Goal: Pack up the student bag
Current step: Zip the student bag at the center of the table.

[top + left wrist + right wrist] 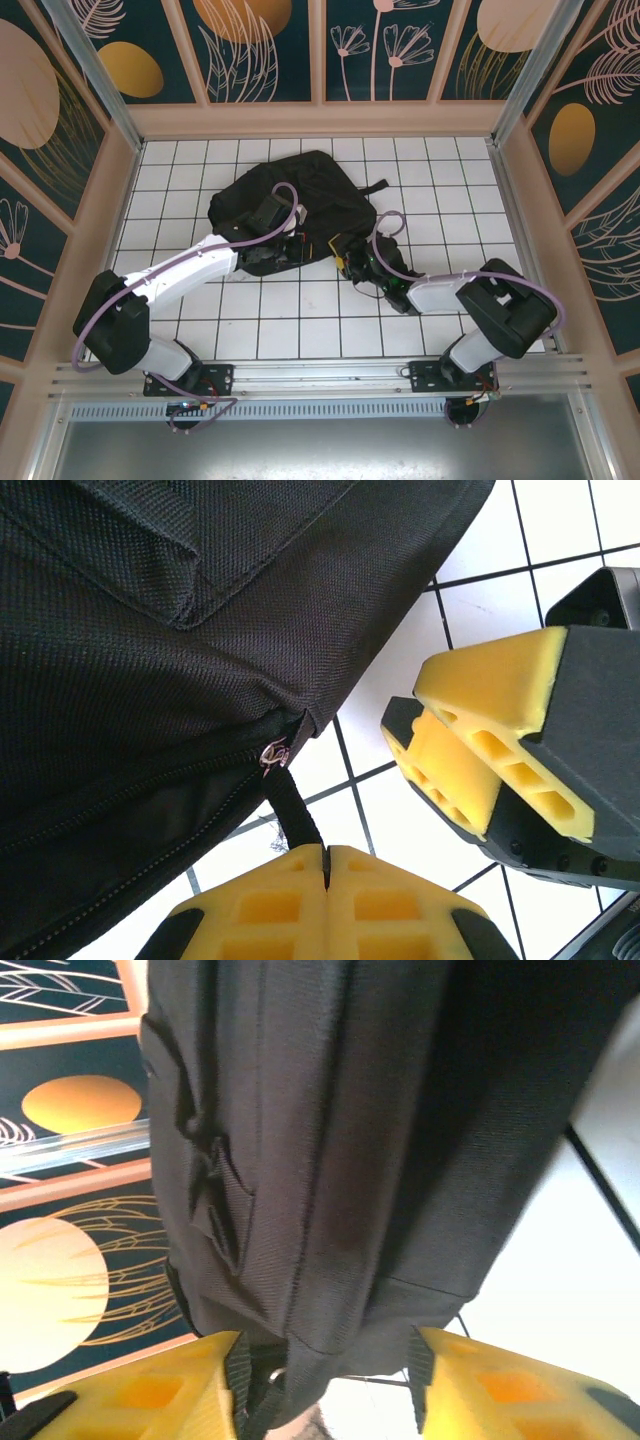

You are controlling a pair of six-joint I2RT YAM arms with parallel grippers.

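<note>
The student bag is laid flat on the white tiled table, at its middle and just beyond both grippers. It is the one container in view. Its inside is hidden by black fabric, so what it holds cannot be told. Its long axis is seen from above to run roughly left to right, tilted a little from near left to far right, with a short strap stuck out at the right edge. The left gripper is set at the bag's near edge, its yellow jaws pressed together on the black zip pull, which is drawn taut from the metal slider at the bag's corner. The zip track is seen to run away from the slider along the seam. The right gripper is held just beside that corner, bare tile showing between them. In its own wrist view its jaws are partly open, and nothing is seen to be gripped.
</note>
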